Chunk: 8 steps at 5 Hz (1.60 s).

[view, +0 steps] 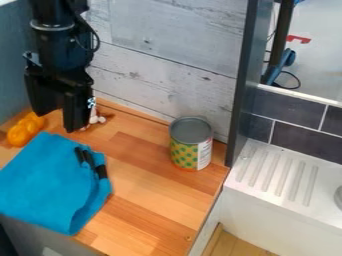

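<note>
My gripper [56, 120] hangs at the upper left over the wooden counter, its two black fingers spread apart with nothing visible between them. Just below it lies a folded blue cloth [50, 185], with black marks or straps [92, 162] on its right part. An orange lumpy object [26, 130] rests left of the gripper, by the cloth's upper left edge. Partly behind the right finger is a small white and brown figure-like item [95, 118]. A can [191, 145] with a grey lid and a yellow-green dotted label stands upright farther right.
A whitewashed plank wall [167, 75] rises behind the wooden counter [147, 200]. A dark upright panel [244, 85] borders the counter's right side. Beyond it are a white ridged drainboard [284, 172] and dark tiles [300, 140].
</note>
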Each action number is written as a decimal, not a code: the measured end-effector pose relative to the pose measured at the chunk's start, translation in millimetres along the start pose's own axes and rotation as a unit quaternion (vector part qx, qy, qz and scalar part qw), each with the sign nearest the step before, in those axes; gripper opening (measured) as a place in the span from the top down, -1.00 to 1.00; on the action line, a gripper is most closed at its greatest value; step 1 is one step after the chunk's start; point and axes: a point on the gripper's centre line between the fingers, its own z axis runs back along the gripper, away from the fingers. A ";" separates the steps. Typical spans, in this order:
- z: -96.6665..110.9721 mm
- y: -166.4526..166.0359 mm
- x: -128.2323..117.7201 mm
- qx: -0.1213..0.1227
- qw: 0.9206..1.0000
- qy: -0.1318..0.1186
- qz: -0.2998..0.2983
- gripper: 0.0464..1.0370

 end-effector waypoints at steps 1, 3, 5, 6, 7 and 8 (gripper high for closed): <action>-6.4 -1.7 0.2 -0.007 1.000 0.011 -0.001 -0.93; -7.9 62.8 49.0 -0.012 0.997 -0.031 0.076 -0.93; -41.0 106.5 77.1 0.013 0.992 -0.041 0.118 -0.93; -60.4 112.4 87.8 0.012 0.992 -0.046 0.116 -0.93; -79.7 108.5 99.8 -0.015 0.991 -0.065 0.116 -0.93; -98.7 116.8 103.1 -0.038 0.989 -0.060 0.127 -0.93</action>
